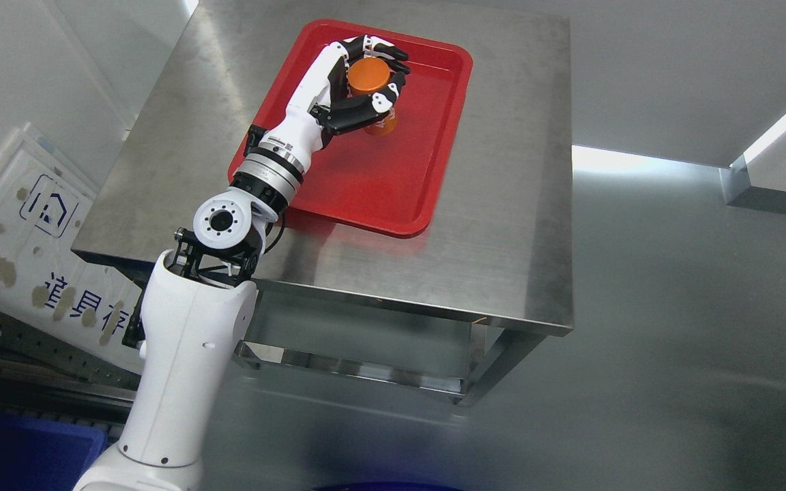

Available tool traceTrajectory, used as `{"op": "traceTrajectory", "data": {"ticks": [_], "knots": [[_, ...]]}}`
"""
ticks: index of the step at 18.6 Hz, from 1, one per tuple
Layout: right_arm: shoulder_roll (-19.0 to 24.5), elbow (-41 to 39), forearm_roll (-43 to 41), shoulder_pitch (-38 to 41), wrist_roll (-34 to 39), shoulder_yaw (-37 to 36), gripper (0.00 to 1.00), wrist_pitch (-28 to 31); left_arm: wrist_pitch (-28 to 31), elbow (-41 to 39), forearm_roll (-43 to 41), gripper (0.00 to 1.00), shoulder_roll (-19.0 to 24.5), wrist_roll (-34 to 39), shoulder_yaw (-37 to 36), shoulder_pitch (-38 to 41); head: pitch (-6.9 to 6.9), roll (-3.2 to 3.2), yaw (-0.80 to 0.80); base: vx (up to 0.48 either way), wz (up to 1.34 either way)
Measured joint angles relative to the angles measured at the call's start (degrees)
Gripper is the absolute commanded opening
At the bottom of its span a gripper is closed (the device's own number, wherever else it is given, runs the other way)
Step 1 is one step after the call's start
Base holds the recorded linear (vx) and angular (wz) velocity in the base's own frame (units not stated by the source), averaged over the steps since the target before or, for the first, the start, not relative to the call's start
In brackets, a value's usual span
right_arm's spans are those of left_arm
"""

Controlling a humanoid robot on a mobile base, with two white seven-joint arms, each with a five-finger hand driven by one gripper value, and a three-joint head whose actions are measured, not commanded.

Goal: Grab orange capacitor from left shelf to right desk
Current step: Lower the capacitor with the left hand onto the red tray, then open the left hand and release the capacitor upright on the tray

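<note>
An orange cylindrical capacitor point(370, 76) stands upright in the far part of a red tray point(393, 184) on a steel table point(502, 225). My left hand point(374, 82) reaches across the tray from the lower left, its black-and-white fingers point(381, 102) curled around the capacitor's body, thumb on the near side. The base of the capacitor shows below the fingers, close to or touching the tray floor. The right arm does not show.
The steel table has a lower shelf point(338, 365) and legs at the front. A white sign with blue print point(38, 239) leans at the left. A blue bin point(18, 450) sits at the lower left. Grey floor lies to the right.
</note>
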Motion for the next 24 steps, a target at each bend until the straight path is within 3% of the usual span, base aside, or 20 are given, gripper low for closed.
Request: {"op": "traceTrajectory", "data": {"ticks": [12,15,21,24], "knots": [[0.00,0.00,0.00,0.00,0.00,0.00,1.00,0.00,5.24,0.29,0.01,0.06,0.00,-0.39,-0.84,-2.72,0.00,0.00,0.00,0.000,0.00],[0.00,0.00,0.00,0.00,0.00,0.00,1.00,0.00,6.08,0.66,-0.70,0.21,0.00,-0.40,-1.01,-4.08,0.00,0.00,0.00,0.000,0.00],[0.00,0.00,0.00,0.00,0.00,0.00,1.00,0.00,6.31,2.39,-2.50,0.25,0.00,-0.20,-1.09,-4.92,0.00,0.00,0.00,0.000,0.00],[0.00,0.00,0.00,0.00,0.00,0.00,1.00,0.00,6.60,3.46,-3.54,0.42,0.00,-0.03,-1.04,-4.98,0.00,0.00,0.00,0.000,0.00]]}}
